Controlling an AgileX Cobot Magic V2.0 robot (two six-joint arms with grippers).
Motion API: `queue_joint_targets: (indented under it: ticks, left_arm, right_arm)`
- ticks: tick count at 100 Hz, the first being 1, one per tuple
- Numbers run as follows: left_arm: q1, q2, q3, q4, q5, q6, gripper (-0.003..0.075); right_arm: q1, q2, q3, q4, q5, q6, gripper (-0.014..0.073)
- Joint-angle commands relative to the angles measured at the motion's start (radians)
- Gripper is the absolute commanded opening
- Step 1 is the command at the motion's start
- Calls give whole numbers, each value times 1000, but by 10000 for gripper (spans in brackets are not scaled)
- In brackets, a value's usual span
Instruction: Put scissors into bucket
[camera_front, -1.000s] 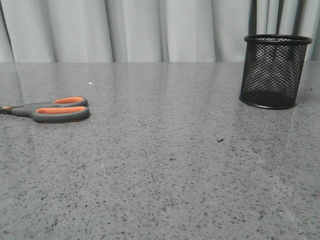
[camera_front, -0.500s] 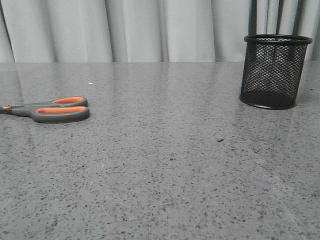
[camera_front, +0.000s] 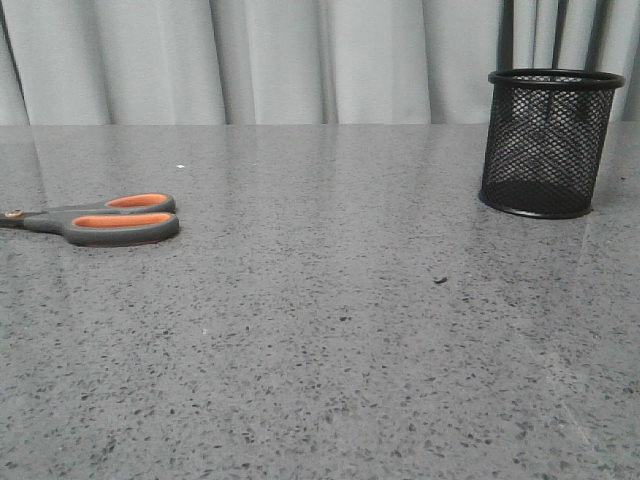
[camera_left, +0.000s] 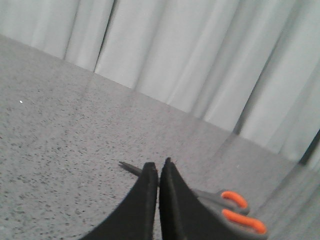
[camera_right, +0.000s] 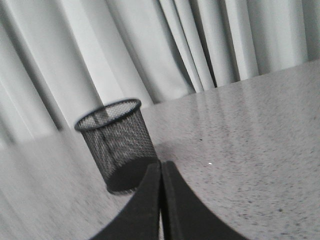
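Nothing has shifted since a second ago; scissors (camera_front: 98, 219) lie flat at the table's (camera_front: 330, 330) left edge, bucket (camera_front: 548, 142) upright far right; left pincer (camera_left: 159, 172) and right pincer (camera_right: 160, 172) both pressed together, holding nothing.

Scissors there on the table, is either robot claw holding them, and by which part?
Neither. The scissors lie flat on the table, untouched. Left gripper and right gripper are both shut on nothing.

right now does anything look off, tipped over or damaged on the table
Nothing stands out. The bucket stands upright and looks intact at the far right of the table. The scissors lie flat and closed at the left edge. Both grippers, left and right, are shut and hold nothing.
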Motion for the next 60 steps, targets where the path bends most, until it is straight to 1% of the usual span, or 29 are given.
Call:
queue_joint_targets:
  ticks: [1,6,14,24,32,41,46,51,60]
  left_arm:
    - [6,-26,9,-179,-94,-9,-20]
    - [6,-26,-4,-218,-94,-9,-20]
    - [6,-26,-50,-228,-73,-9,-21]
    - [6,-14,-140,-200,-4,0,-21]
    - [6,23,-229,-95,82,2,-21]
    - [6,91,-357,67,227,2,-21]
    - [6,150,-430,144,303,34,-21]
    - [6,210,-509,180,372,94,-21]
    - [6,325,-619,183,463,190,-20]
  right_arm:
    - [-5,-20,22,140,-114,-1,-69]
    - [-5,-20,17,167,-119,-1,-69]
    - [-5,-18,-13,172,-102,-1,-66]
    - [-5,-9,-84,172,-10,-1,-48]
    - [-5,24,-159,166,96,-1,-48]
    - [-5,102,-258,144,241,-1,-48]
    - [-5,160,-311,118,317,-1,-48]
    - [-5,222,-366,95,392,-1,-48]
    - [-5,342,-468,50,514,-1,-48]
